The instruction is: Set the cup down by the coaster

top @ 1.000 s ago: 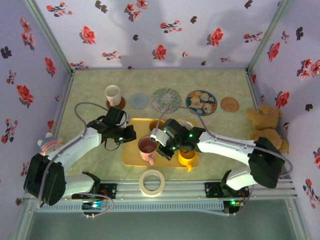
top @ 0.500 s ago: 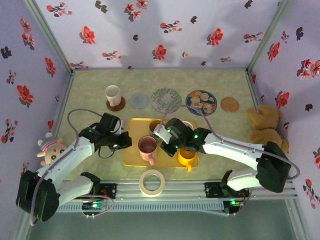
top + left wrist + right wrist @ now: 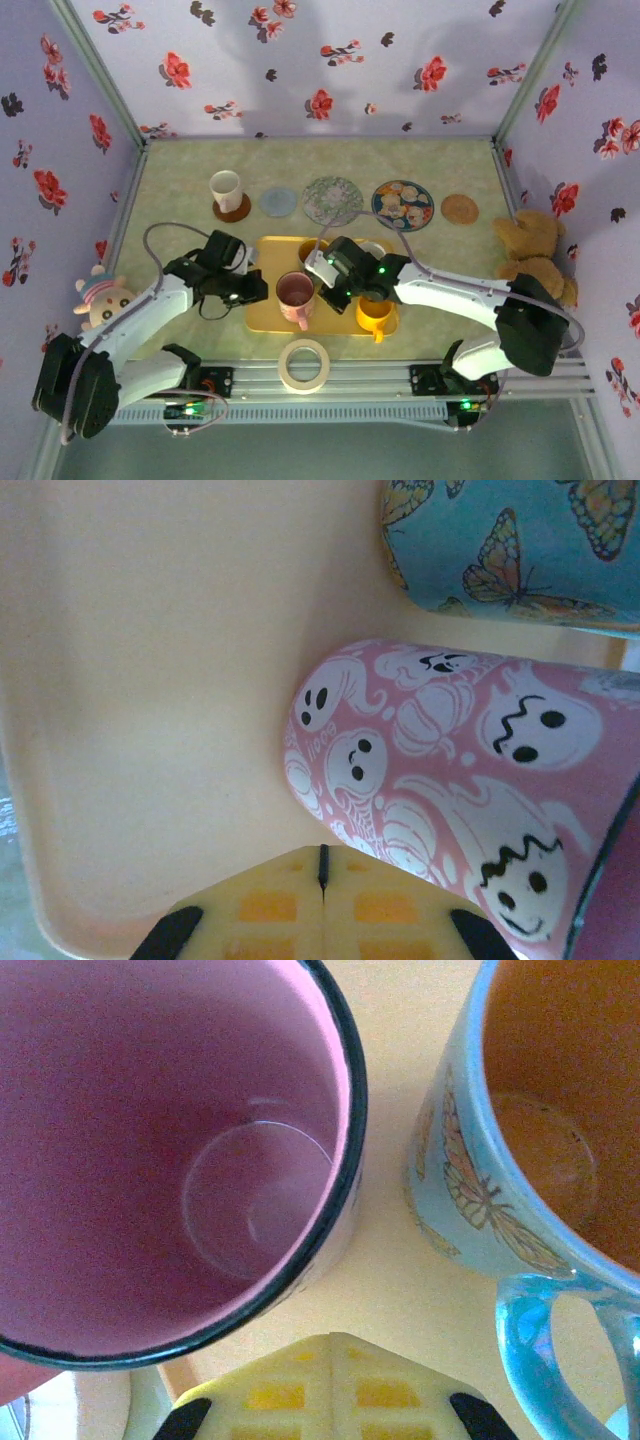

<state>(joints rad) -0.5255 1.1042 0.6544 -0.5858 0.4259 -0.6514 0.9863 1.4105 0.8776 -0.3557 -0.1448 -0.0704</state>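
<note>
A pink ghost-print cup (image 3: 296,291) stands on the yellow tray (image 3: 262,315), with a blue butterfly cup (image 3: 312,250) behind it and an orange cup (image 3: 374,317) to its right. My left gripper (image 3: 257,290) is shut and empty at the pink cup's left side; in the left wrist view its tips (image 3: 323,855) nearly touch the cup's wall (image 3: 450,770). My right gripper (image 3: 323,278) is shut and empty, hovering between the pink cup (image 3: 180,1150) and the butterfly cup (image 3: 540,1120). Several coasters lie along the back, among them a grey one (image 3: 279,202).
A white cup (image 3: 226,188) stands on a brown coaster at the back left. Patterned round coasters (image 3: 332,199) (image 3: 402,204) and a cork one (image 3: 460,208) follow to the right. A tape roll (image 3: 304,364) lies near the front; a teddy bear (image 3: 530,250) sits at the right.
My left gripper has slid nearer along the tray's left edge and now sits beside the pink cup. The right gripper shifted slightly over the tray. Both stayed shut.
</note>
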